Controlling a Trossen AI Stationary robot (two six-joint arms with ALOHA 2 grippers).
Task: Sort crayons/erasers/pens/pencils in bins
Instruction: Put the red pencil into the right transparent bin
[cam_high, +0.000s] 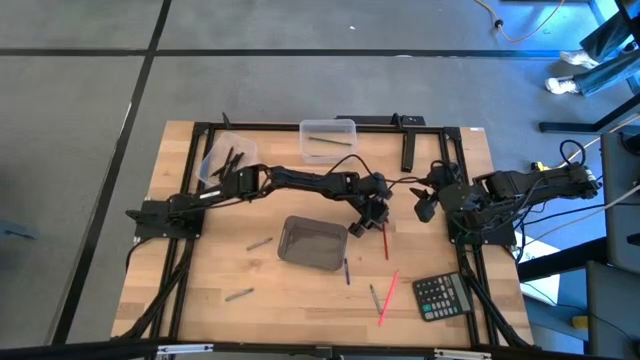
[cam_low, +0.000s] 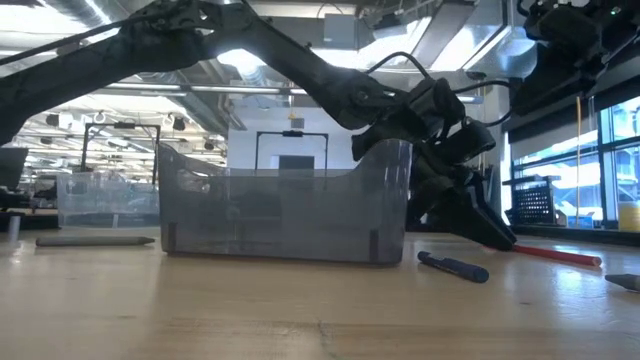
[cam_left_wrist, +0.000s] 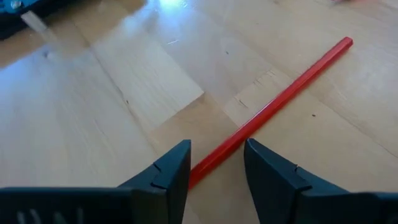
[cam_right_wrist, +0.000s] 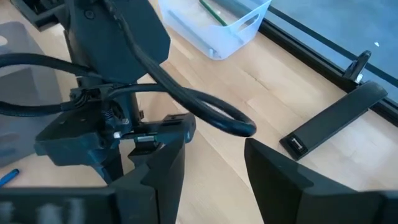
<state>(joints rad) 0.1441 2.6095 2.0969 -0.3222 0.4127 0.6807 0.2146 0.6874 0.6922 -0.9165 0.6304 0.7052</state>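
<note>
Red pencil (cam_left_wrist: 273, 102) between open left gripper (cam_left_wrist: 216, 163)

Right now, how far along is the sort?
Done: dark sticks sit in the left clear bin and one in the back clear bin. In hand: left gripper is open around a red pencil lying on the table, not gripped. Right gripper waits open by the table's right edge. Left: the grey bin looks empty, several sticks lie loose around it.

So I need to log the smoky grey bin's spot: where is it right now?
In the high view the smoky grey bin sits near the table's middle, just left of the left gripper, with a blue pen beside its near right corner.
</note>
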